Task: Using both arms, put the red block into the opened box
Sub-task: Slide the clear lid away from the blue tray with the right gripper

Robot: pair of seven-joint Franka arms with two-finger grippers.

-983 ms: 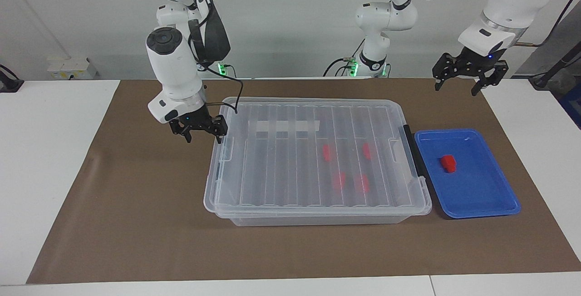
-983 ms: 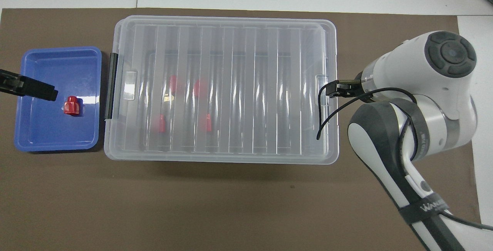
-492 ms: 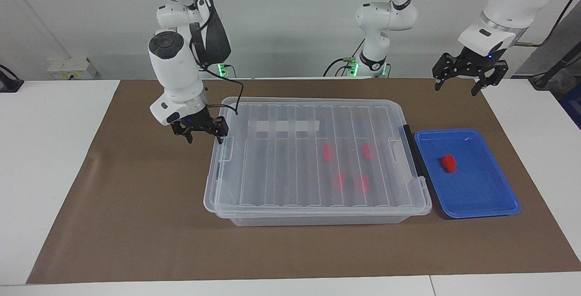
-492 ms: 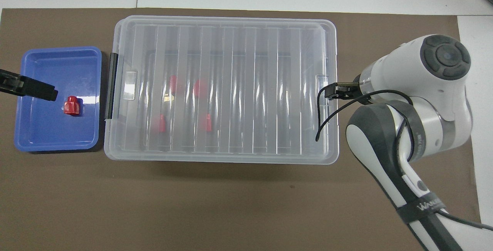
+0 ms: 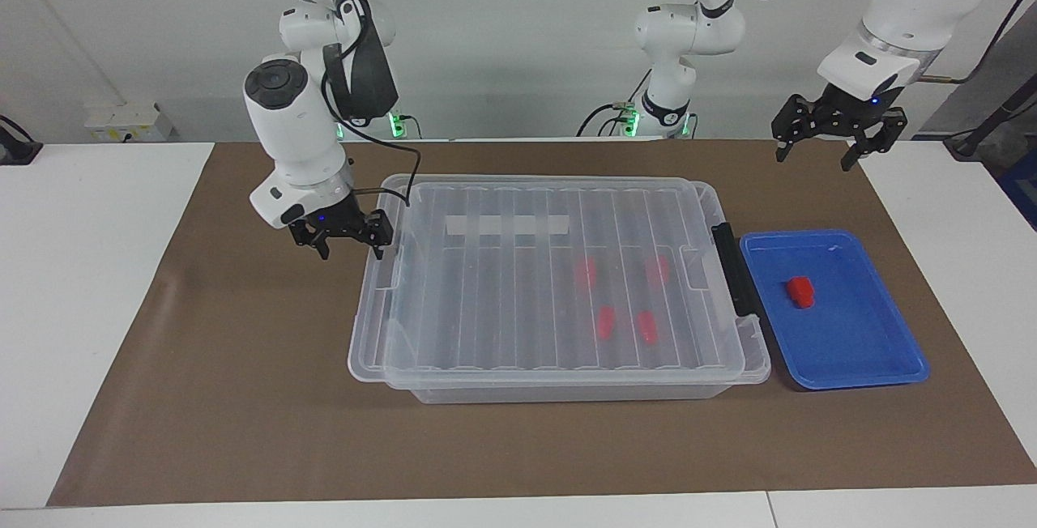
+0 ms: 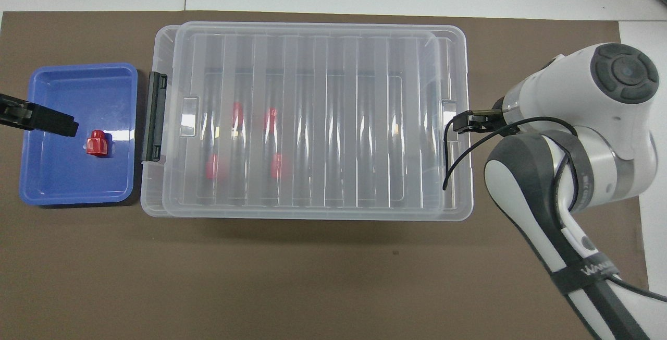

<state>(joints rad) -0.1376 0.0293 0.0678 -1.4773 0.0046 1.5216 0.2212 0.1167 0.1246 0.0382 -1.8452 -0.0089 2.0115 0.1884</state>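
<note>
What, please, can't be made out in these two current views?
- Right gripper: the overhead view shows only its tip at the clear ribbed lid; the white arm covers the rest.
- Left gripper: cut off by the overhead view's edge.
- Four red blocks in the clear plastic box: blurred by the lid's ribs.

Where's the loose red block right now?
The red block lies in the blue tray, beside the box's black-latch end, toward the left arm's end of the table.
</note>
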